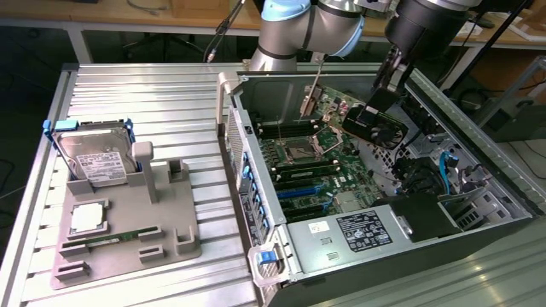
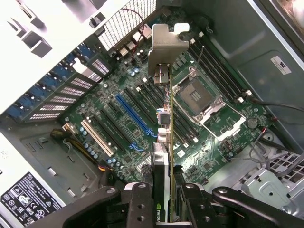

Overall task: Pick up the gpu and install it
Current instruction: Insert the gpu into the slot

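The gpu (image 1: pixel 375 126) is a dark card with a black fan on one face. It hangs tilted inside the open computer case (image 1: pixel 477 147), above the motherboard (image 1: pixel 316 167). Its silvery end bracket (image 1: pixel 310 96) points toward the case's rear wall. My gripper (image 1: pixel 383 97) is shut on the card's upper edge. In the wrist view the gpu (image 2: pixel 164 156) appears edge-on between my fingers (image 2: pixel 140 202), with the gripper (image 2: pixel 165 192) clamped on it. The bracket (image 2: pixel 166 45) hovers over the motherboard, not lined up with the blue slot (image 2: pixel 135 114).
A grey holder (image 1: pixel 128 217) on the ribbed metal table (image 1: pixel 145 96) carries a hard drive with blue rails (image 1: pixel 94 153), a processor chip (image 1: pixel 88 217) and a green memory stick (image 1: pixel 111 239). Inside the case are a power supply (image 1: pixel 362 230), cables (image 1: pixel 426 176) and the CPU socket (image 2: pixel 195 97).
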Robot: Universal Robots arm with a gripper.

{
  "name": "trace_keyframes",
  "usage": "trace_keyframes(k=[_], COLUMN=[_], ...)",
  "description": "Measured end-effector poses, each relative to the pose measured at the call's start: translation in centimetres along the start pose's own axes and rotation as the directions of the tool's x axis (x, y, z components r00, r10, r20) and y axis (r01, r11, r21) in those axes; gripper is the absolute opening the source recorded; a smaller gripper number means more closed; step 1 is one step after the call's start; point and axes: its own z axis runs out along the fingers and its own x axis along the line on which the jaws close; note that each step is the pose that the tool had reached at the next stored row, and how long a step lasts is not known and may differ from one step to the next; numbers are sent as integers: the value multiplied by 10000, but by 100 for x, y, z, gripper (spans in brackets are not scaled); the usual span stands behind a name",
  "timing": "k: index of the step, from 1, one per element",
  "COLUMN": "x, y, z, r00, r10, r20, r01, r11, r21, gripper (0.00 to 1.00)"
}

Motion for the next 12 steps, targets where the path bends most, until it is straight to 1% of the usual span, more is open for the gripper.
trace_keyframes(k=[12], x=[0], y=[0], z=[0], r00=[9985], r10=[-552], r20=[-23], r01=[552], r11=[9985], r21=[-3], gripper=[27])
